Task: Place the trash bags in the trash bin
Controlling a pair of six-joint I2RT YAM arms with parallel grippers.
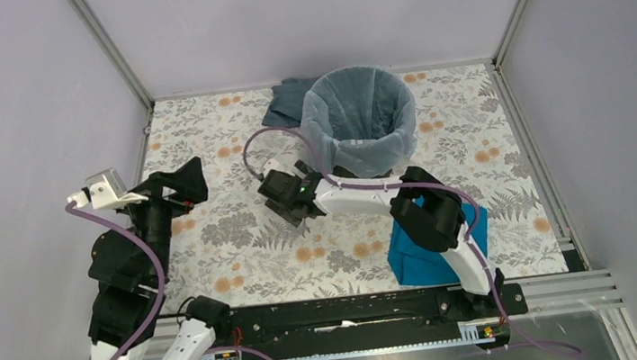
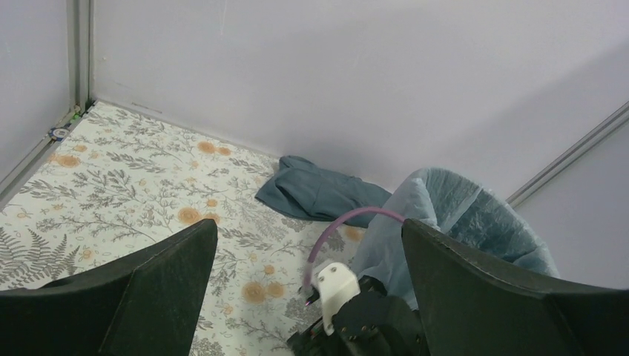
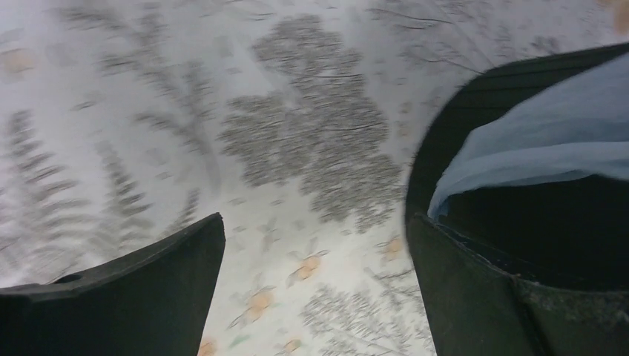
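One pale blue trash bag point(image 1: 357, 112) lining the one black trash bin point(image 3: 541, 222), draped over its rim, far side of floral table point(image 1: 240, 234), one grey-blue cloth point(image 1: 288, 100) just beside it, one teal cloth point(image 1: 414, 258) under the right arm, right gripper point(image 3: 315, 219) spread wide, empty, beside the bin wall, left gripper point(image 2: 308, 226) equally wide, empty, well apart.

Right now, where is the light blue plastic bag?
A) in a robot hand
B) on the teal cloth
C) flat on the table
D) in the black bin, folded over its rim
D: the trash bag lines the trash bin, its edge draped down over the rim.
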